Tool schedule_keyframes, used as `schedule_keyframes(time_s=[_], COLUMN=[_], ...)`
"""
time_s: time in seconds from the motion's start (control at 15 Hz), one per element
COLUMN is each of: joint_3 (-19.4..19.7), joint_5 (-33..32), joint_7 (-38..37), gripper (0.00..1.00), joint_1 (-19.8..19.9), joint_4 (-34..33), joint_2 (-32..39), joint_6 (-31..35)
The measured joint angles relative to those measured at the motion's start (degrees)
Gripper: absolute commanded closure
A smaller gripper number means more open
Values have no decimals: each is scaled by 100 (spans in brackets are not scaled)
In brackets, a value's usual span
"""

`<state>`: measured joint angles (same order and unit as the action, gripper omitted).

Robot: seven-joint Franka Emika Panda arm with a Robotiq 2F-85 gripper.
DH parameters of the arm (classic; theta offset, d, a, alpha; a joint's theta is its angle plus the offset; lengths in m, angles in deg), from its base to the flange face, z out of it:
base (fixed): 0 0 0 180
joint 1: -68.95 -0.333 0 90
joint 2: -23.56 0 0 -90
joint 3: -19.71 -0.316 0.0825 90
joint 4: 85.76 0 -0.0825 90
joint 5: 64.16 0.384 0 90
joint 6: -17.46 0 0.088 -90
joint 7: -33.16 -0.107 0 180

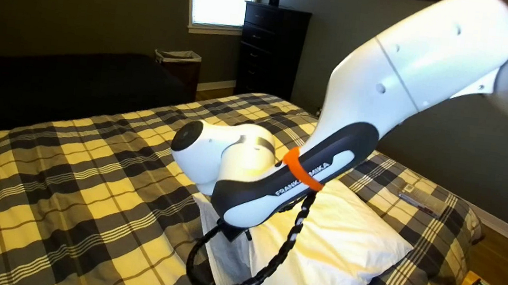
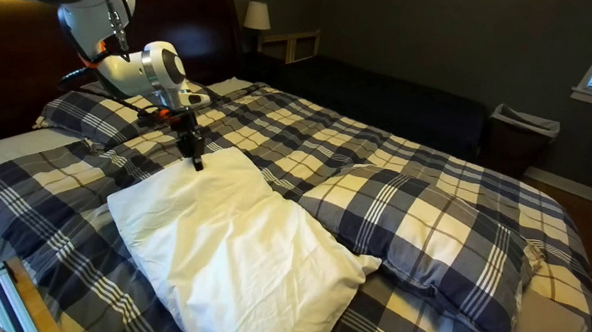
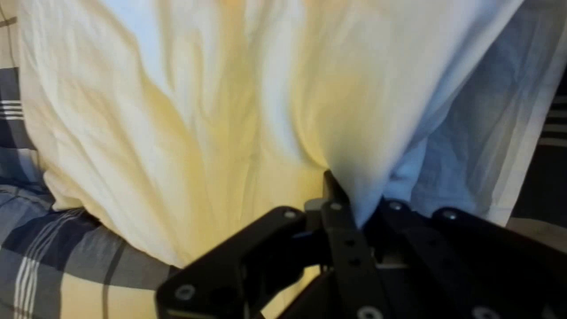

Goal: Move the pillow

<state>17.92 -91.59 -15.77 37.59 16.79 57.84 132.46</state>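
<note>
The large plain white pillow [image 2: 243, 248] lies flat on the plaid bed in an exterior view. It also shows in an exterior view [image 1: 332, 252], partly behind the arm, and fills much of the wrist view [image 3: 230, 124]. My gripper [image 2: 195, 160] points down at the pillow's edge nearest the headboard. In the wrist view the gripper [image 3: 359, 204] has its black fingers close together with a fold of the white case pinched between them. The open end of the case hangs loose and shaded at right there. One fingertip is partly hidden by the cloth.
A plaid-covered pillow [image 2: 421, 228] lies beside the white one. A dark wooden headboard [image 2: 190, 17] stands behind the arm. A folded beige cloth [image 2: 551, 330] lies near the bed's end. A flat package [image 1: 422, 200] lies on the bed. The robot's base stand [image 2: 29, 292] borders the bed.
</note>
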Motion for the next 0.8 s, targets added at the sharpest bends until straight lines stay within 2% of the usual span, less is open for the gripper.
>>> schedule_keyframes(time_s=[0.4, 0.8], joint_3=[-275, -735], joint_5=[52, 653], joint_7=[467, 709], gripper=[97, 97], joint_1=[362, 730], joint_4=[740, 1003], joint_2=[-1465, -2608], joint_6=[-335, -852])
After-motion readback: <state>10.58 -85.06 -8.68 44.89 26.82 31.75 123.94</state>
